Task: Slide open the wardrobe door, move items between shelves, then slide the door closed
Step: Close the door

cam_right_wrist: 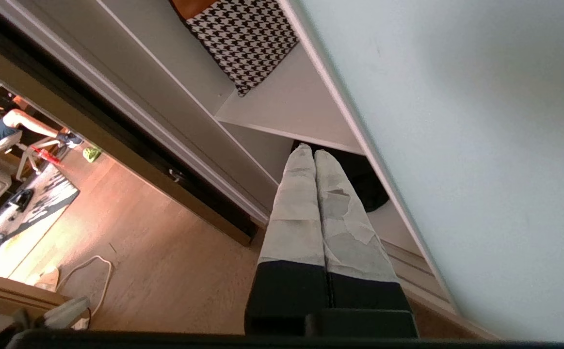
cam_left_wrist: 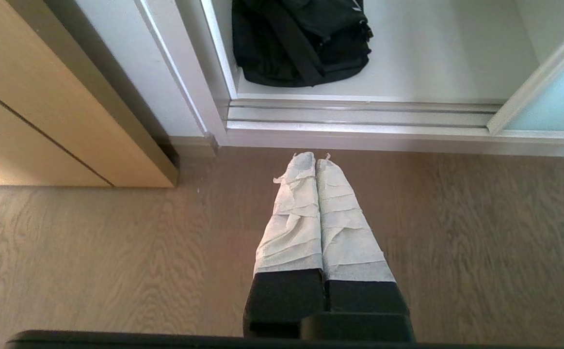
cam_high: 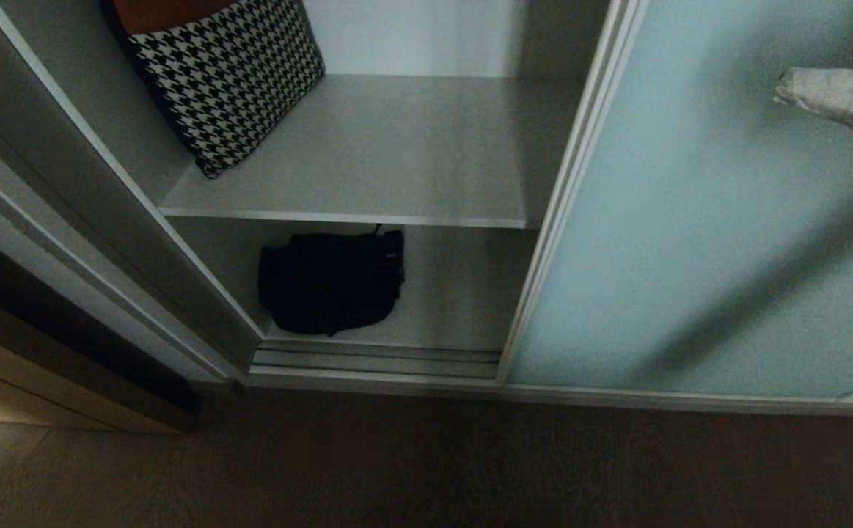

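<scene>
The frosted pale blue-green glass sliding door is standing slid open to the right. The soft black bag is lying on the bottom white shelf, not yet moved. Right gripper, pressed closed and empty, is hanging beside the door; left gripper, closed, is parked over the floor.

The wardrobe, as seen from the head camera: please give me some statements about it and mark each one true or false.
1. The sliding wardrobe door covers the whole bay. False: it stands to the right, and the shelves show.
2. A black bag lies on the lower shelf. True.
3. A houndstooth cushion leans on the upper shelf. True.
4. The right end effector holds the bag. False: it is shut on nothing, in front of the door.
5. The left end effector is open. False: it is shut, over the floor.
</scene>
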